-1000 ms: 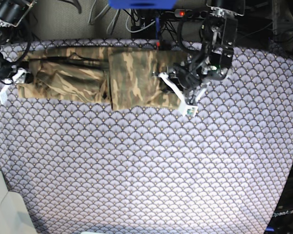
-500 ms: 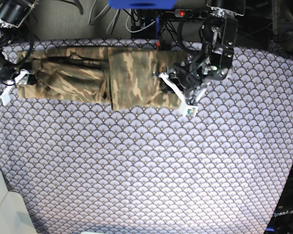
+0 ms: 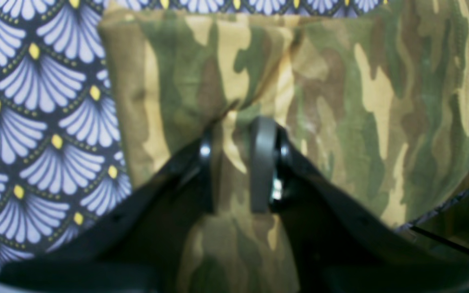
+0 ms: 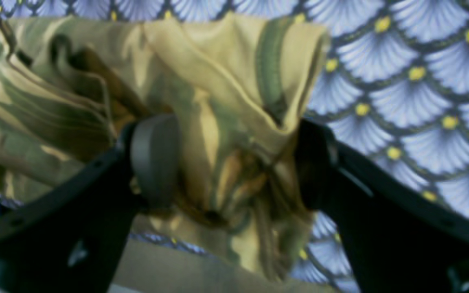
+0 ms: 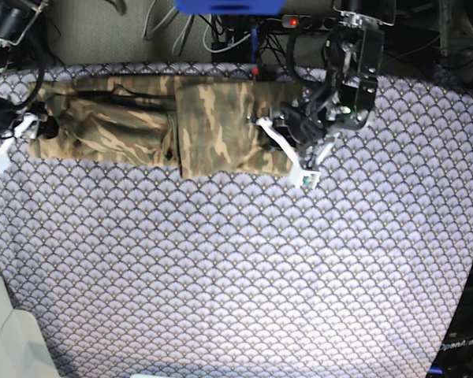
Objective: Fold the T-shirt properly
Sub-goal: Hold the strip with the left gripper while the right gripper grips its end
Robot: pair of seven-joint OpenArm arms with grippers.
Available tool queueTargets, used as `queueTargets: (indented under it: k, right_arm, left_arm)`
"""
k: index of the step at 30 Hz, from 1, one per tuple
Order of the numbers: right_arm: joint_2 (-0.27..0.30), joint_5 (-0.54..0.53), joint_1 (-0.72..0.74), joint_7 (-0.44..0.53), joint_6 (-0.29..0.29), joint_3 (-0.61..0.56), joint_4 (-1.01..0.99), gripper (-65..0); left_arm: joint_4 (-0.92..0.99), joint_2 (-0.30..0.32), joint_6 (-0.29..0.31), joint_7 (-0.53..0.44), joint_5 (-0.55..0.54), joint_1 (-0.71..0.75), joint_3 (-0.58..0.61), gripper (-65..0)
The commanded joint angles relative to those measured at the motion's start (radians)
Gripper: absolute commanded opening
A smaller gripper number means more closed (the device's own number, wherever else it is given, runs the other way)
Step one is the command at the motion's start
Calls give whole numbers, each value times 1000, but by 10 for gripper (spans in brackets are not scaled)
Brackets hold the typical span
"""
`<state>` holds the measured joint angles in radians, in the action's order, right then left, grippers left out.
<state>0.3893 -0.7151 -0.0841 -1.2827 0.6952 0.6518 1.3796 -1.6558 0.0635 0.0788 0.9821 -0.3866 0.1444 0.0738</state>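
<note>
T-shirt (image 5: 181,126) cloth is pinched between the narrow jaws of the left gripper (image 3: 240,162) at its right end, while the right gripper (image 4: 226,162), spread wide, is above a bunched wad at the left end. Stretched across the upper left of the fan-patterned surface (image 5: 236,276), it seems held at one end for the next fold.

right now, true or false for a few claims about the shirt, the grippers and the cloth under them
1. The T-shirt lies at the far edge of the tablecloth. True.
2. The left gripper is shut on a fold of the T-shirt. True.
3. The right gripper is empty. True: bunched T-shirt fabric sits below its wide-set fingers.
4. The T-shirt is plain white. False: it is camouflage print.
5. The tablecloth has a fan pattern. True.
</note>
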Motion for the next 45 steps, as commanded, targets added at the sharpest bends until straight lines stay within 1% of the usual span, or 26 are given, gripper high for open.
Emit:
queueTargets:
  k: [1,4,8,11,13,14,16,20,24,27,30,31,38,44,45]
  right_arm:
    - [24,-16,7,-4,3,6,16,-206]
    - [24,-18,7,-33,3,6,19,-206]
    - [21,-18,5,-41,3,6,19,-206]
    - [21,-24,8,-68,3,-17,19,-204]
    - [24,-76,7,-71,3,-31,19,-194]
    - [29,-120,5,-71,3,-39,19,-190]
    - [53,-185,4,-73,3,-60,13,-189]
    - [67,-232,4,-73,3,-85,11,-189]
    - [72,-239,4,-76,3,-80,11,-187]
    - [75,-239,4,-114,3,-83,11,-187]
    - [76,-265,4,-114,3,-83,13,-186]
    - [86,-272,4,-114,3,-83,13,-186]
    - [89,-269,-10,-111,3,-83,11,-186]
    - [92,-268,-30,-76,3,-85,11,-186]
    - [101,-268,-30,-76,3,-85,11,-186]
  left_arm:
    - [-16,-3,3,-7,-5,-7,-1,-529]
    - [-16,-3,3,-7,-5,-7,-1,-529]
    - [-16,-3,3,-9,-5,-7,-1,-529]
    - [-16,-3,3,-9,-5,-6,-1,-529]
    - [-16,-3,3,-9,-5,-4,-1,-529]
    - [-16,-3,3,-9,-5,-4,-1,-529]
    - [-16,-3,3,-9,-5,-2,-1,-529]
    - [-16,-3,3,-9,-5,-1,-1,-529]
    - [-16,-1,3,-9,-5,-1,-1,-529]
    - [-16,-1,3,-9,-5,-1,-1,-529]
    - [-16,-1,3,-9,-5,-1,-1,-529]
    - [-16,-1,3,-9,-5,-1,-1,-529]
    - [-16,-1,3,-9,-5,1,-1,-529]
    - [-16,-1,3,-9,-5,1,-1,-529]
    - [-16,-1,3,-9,-5,1,-1,-529]
